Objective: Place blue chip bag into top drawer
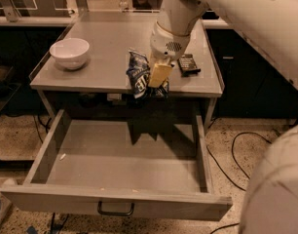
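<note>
Your hand is clenched on the blue chip bag, with one pale finger pressed across its right side, so the bag hangs upright but is creased and folded. Both are above the back of the top drawer, just where the front edge of the bench crosses over it. I judge this grip from above leaves the bottom of the bag free to go down first. The drawer is pulled far out, and its side walls are well apart from the bag. Behind the drawer, the white bowl stands to the left and the black packet to the right, both outside the way down.
</note>
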Controlling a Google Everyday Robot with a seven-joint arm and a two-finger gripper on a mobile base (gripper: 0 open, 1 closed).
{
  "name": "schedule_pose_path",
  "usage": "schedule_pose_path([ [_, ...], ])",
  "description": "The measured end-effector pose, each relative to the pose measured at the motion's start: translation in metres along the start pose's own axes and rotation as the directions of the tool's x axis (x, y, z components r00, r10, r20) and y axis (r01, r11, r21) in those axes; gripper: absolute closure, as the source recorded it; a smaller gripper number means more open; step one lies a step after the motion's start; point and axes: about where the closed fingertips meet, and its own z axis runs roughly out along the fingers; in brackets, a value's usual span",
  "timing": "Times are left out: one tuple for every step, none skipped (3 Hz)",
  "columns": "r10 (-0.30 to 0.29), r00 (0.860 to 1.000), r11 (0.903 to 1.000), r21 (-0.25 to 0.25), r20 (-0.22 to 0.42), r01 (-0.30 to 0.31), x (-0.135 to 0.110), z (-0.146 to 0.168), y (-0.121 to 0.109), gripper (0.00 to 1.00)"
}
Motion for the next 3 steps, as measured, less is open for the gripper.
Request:
schedule_pose_path([
  [0.020,1.000,0.9985,-0.050,-0.002,-0.020,0.006,0.003,0.034,1.00],
  [0.000,1.000,0.9942,-0.108,0.013,0.001,0.001,0.004,0.067,1.00],
  [0.004,1.000,0.9945,-0.105,0.025,-0.001,0.001,0.008,0.065,1.00],
])
